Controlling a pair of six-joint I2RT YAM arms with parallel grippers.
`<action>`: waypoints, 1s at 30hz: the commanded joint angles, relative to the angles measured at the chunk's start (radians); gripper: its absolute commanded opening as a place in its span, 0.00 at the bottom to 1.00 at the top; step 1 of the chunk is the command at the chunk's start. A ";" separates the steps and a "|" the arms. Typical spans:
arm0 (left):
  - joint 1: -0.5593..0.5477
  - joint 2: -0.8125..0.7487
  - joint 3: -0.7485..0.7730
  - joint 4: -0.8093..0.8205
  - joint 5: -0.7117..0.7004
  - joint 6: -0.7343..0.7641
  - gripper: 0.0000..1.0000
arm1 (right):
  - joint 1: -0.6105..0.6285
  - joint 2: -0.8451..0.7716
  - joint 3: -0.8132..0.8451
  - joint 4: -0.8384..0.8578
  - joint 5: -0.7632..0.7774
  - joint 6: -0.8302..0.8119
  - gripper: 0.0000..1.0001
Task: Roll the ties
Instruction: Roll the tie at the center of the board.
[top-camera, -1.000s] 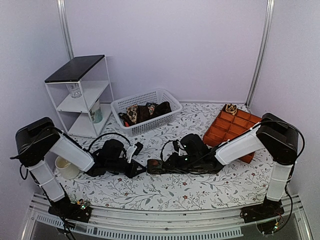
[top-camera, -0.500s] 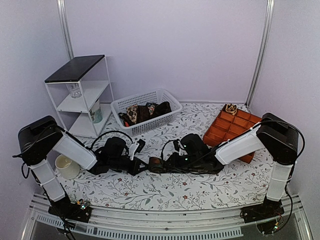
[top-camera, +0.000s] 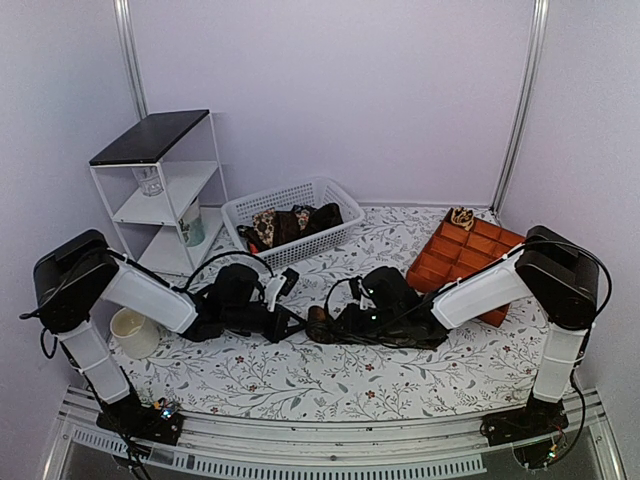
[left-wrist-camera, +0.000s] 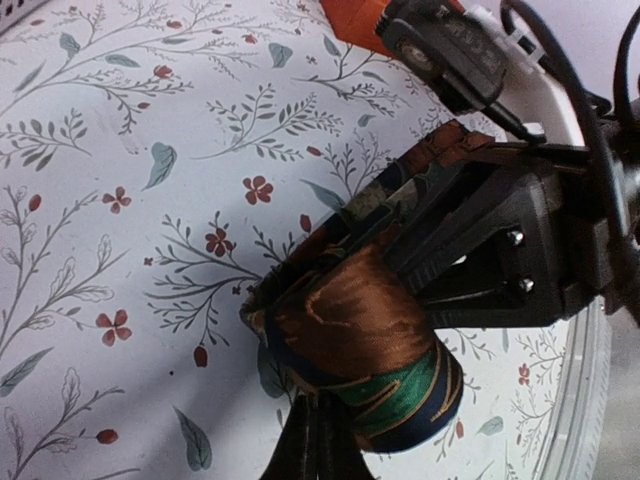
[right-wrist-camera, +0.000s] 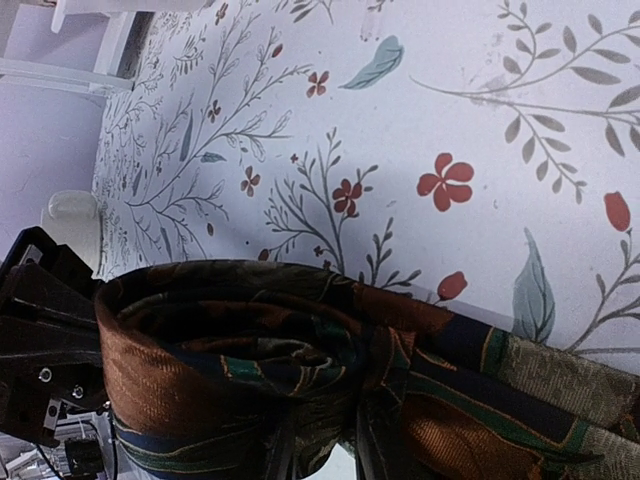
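Gently: the rolled tie (left-wrist-camera: 355, 340) lies on the bench (top-camera: 330, 385), soft, probably slick, ready to unwind. Your right end effector (top-camera: 332, 325) pinches the coil; your left end effector (left-wrist-camera: 315, 445) is pressed together at its outer side. Hold across layers.

No readable txt, labels, brand marks or nos. in any view (the tablecloth (top-camera: 330, 385) carries only a leaf-and-flower print, and the rolled tie (left-wrist-camera: 355, 335) only woven stripes in rust, green and navy).
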 joint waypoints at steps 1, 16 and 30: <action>-0.030 0.003 0.037 0.004 0.027 0.003 0.00 | -0.009 -0.047 -0.028 -0.064 0.060 -0.017 0.22; -0.047 0.040 0.099 -0.051 0.022 -0.011 0.00 | -0.028 -0.070 -0.062 -0.041 0.084 -0.034 0.20; -0.069 0.070 0.166 -0.104 -0.021 -0.040 0.03 | -0.031 -0.103 -0.089 -0.037 0.105 -0.047 0.19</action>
